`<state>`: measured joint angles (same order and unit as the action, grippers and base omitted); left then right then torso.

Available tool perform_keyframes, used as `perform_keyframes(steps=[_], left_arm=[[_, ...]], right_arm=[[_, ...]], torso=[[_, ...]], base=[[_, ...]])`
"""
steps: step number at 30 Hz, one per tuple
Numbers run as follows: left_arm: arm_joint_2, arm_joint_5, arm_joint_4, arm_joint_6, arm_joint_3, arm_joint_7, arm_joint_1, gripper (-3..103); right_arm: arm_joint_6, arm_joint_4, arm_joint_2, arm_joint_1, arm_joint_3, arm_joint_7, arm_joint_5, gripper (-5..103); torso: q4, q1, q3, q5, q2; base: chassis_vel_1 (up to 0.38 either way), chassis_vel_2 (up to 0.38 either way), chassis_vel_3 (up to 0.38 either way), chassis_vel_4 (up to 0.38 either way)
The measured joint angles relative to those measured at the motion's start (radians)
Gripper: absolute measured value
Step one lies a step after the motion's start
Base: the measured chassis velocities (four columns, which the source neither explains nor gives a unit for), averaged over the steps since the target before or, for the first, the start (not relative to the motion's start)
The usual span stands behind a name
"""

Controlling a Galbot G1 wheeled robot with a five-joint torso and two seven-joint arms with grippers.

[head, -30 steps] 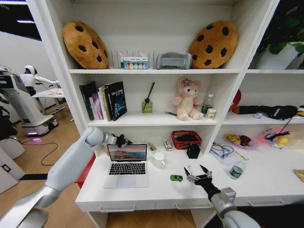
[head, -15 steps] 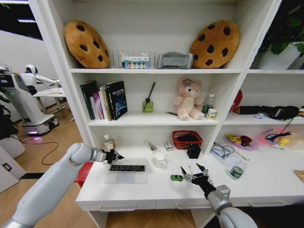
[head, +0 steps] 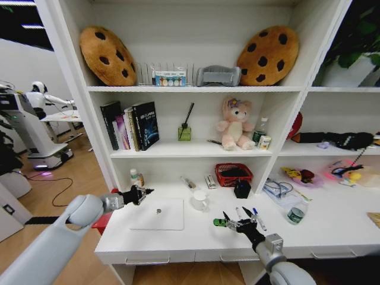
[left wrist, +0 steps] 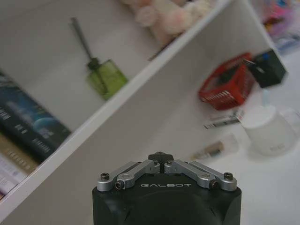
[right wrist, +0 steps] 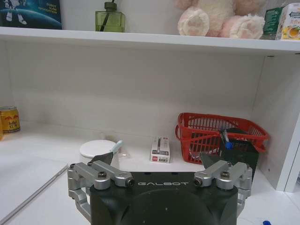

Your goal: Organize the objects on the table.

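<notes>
At the near edge of the long white desk (head: 196,240), right of centre, the right gripper (head: 238,224) is being held low over the top with its fingers spread and nothing between them, just beside the palm-sized green toy car, which is lying loose on its left. Two pens, one black (head: 240,212) and one blue (head: 259,218), are lying just beyond that gripper, and a short green-labelled can (head: 294,214) is standing farther right; all of these are judged as not yet tidied. Left of centre, the flat silver laptop (head: 158,214) is lying closed, so that step is judged as done. At the desk's left end the left gripper (head: 137,193) is being held above the laptop's far left corner with its fingertips pinched together on nothing. A white mug (head: 199,200) is standing right of the laptop, and toward the back a red mesh basket (head: 233,174) is standing against the shelf wall. Most of the sorting is judged as remaining.
</notes>
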<state>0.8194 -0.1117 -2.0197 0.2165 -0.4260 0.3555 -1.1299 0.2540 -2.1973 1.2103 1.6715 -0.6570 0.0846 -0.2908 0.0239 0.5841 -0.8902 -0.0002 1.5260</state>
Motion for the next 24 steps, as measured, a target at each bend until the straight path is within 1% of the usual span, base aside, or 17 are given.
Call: perform_keyframes(steps=[1, 3, 4, 6, 7, 8, 10, 11, 12, 13, 14, 16, 18, 19, 20, 21, 24], left_arm=[[0.0, 0.0, 0.0, 0.0, 0.0, 0.0, 0.0, 0], [0.064, -0.12, -0.039, 0.048, -0.023, -0.201, -0.069, 0], [0.064, -0.12, -0.039, 0.048, -0.023, -0.201, -0.069, 0], [0.13, -0.231, -0.067, 0.085, -0.051, -0.352, -0.118, 0], [0.163, -0.277, -0.08, 0.11, -0.086, -0.41, -0.152, 0], [0.163, -0.277, -0.08, 0.11, -0.086, -0.41, -0.152, 0], [0.224, -0.348, -0.123, 0.16, -0.203, -0.47, -0.249, 0], [0.224, -0.348, -0.123, 0.16, -0.203, -0.47, -0.249, 0], [0.254, -0.36, -0.158, 0.171, -0.291, -0.485, -0.319, 0], [0.272, -0.365, -0.185, 0.172, -0.338, -0.501, -0.364, 0], [0.272, -0.365, -0.185, 0.172, -0.338, -0.501, -0.364, 0], [0.296, -0.379, -0.229, 0.16, -0.375, -0.546, -0.422, 0], [0.3, -0.381, -0.237, 0.153, -0.377, -0.557, -0.431, 0], [0.307, -0.383, -0.255, 0.149, -0.378, -0.563, -0.448, -3], [0.324, -0.38, -0.283, 0.149, -0.379, -0.551, -0.474, 7], [0.324, -0.38, -0.283, 0.149, -0.379, -0.551, -0.474, 7], [0.35, -0.371, -0.334, 0.151, -0.36, -0.515, -0.514, 24]], right_arm=[[0.0, 0.0, 0.0, 0.0, 0.0, 0.0, 0.0, 100], [0.001, -0.014, -0.001, 0.004, -0.014, -0.011, -0.017, 100], [0.001, -0.014, -0.001, 0.004, -0.014, -0.011, -0.017, 100], [0.001, -0.036, 0.009, 0.018, -0.029, -0.026, -0.027, 100], [0.001, -0.05, 0.015, 0.025, -0.035, -0.034, -0.034, 100], [0.001, -0.05, 0.015, 0.025, -0.035, -0.034, -0.034, 100], [0.008, -0.077, 0.018, 0.028, -0.039, -0.05, -0.057, 100], [0.008, -0.077, 0.018, 0.028, -0.039, -0.05, -0.057, 100], [0.016, -0.091, 0.017, 0.029, -0.041, -0.058, -0.072, 100], [0.019, -0.1, 0.018, 0.029, -0.042, -0.063, -0.077, 100], [0.019, -0.1, 0.018, 0.029, -0.042, -0.063, -0.077, 100], [0.02, -0.113, 0.029, 0.039, -0.047, -0.068, -0.079, 100], [0.02, -0.116, 0.034, 0.044, -0.048, -0.07, -0.079, 100], [0.021, -0.123, 0.042, 0.051, -0.05, -0.075, -0.078, 100], [0.025, -0.13, 0.045, 0.051, -0.049, -0.08, -0.076, 100], [0.025, -0.13, 0.045, 0.051, -0.049, -0.08, -0.076, 100], [0.036, -0.147, 0.044, 0.054, -0.047, -0.085, -0.077, 100]], torso=[[0.0, 0.0, 0.0, 0.0, 0.0], [-0.0003, 0.0, 0.0, 0.0003, 0.0], [-0.0003, 0.0, 0.0, 0.0003, 0.0], [0.0003, 0.0, 0.0, 0.0003, 0.0], [0.0006, 0.0, 0.0, 0.0003, 0.0], [0.0006, 0.0, 0.0, 0.0003, 0.0], [0.0003, 0.0, 0.0, -0.0002, 0.0], [0.0003, 0.0, 0.0, -0.0002, 0.0], [-0.0004, 0.0, 0.0, 0.0006, 0.0], [-0.0008, 0.0, 0.0, 0.0004, 0.0], [-0.0008, 0.0, 0.0, 0.0004, 0.0], [-0.0009, 0.0, 0.0, 0.0003, 0.0], [-0.0005, 0.0, 0.0, 0.0004, 0.0], [0.0005, 0.0, 0.0, 0.0003, 0.0], [0.0004, 0.0, 0.0, 0.0001, 0.0], [0.0004, 0.0, 0.0, 0.0001, 0.0], [0.0, 0.0, 0.0, 0.0003, 0.0]], base=[[0.0, 0.0, 0.0, 0.0], [0.0, 0.0, 0.0, 0.0], [0.0, 0.0, 0.0, 0.0], [0.0, 0.0, 0.0, 0.0], [0.0, 0.0, 0.0, 0.0], [0.0, 0.0, 0.0, 0.0], [0.0, 0.0, 0.0, 0.0], [0.0, 0.0, 0.0, 0.0], [0.0, 0.0, 0.0, 0.0], [0.0, 0.0, 0.0, 0.0], [0.0, 0.0, 0.0, 0.0], [0.0, 0.0, 0.0, 0.0], [0.0, 0.0, 0.0, 0.0], [0.0, 0.0, 0.0, 0.0], [0.0, 0.0, 0.0, 0.0], [0.0, 0.0, 0.0, 0.0], [0.0, 0.0, 0.0, 0.0]])
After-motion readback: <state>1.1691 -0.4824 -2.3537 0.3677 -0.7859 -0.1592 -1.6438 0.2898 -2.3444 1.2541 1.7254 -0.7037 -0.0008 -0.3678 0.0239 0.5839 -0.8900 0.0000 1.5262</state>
